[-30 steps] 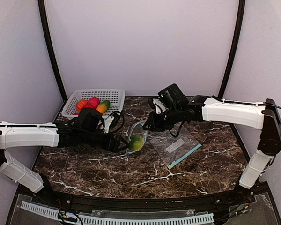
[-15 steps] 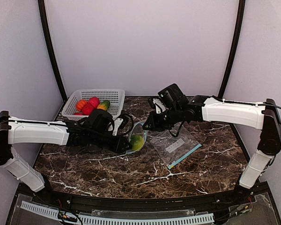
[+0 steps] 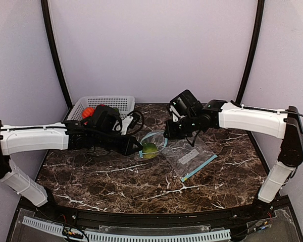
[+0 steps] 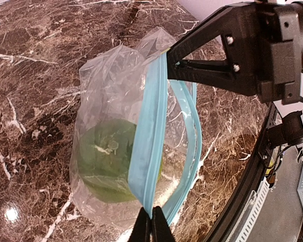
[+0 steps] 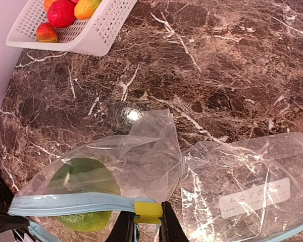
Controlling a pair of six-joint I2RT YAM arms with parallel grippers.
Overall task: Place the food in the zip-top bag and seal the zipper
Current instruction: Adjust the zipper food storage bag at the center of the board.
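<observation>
Clear zip-top bag (image 4: 111, 85) stretched between both sets of fingers, one green fruit (image 4: 108, 161) inside.

Far left at the back, white mesh basket (image 5: 98, 35) holding more of the food: a red fruit (image 5: 60, 12), an orange-yellow fruit (image 5: 87, 6) and a smaller red-and-green fruit (image 5: 45, 33). Next, left fingers (image 4: 151, 229) pressed together on one end of the blue zipper strip (image 4: 149, 131). Between the arms, bag bulging around the green fruit, low over the dark marble surface (image 3: 116, 186), lips of the strip parted along the middle. At the other end, right fingers (image 3: 167, 135) clamped on the yellow slider (image 5: 147, 212). Further right, second clear bag (image 3: 189, 156) lying flat on the surface, just beside the first, its blue edge toward the near side.
</observation>
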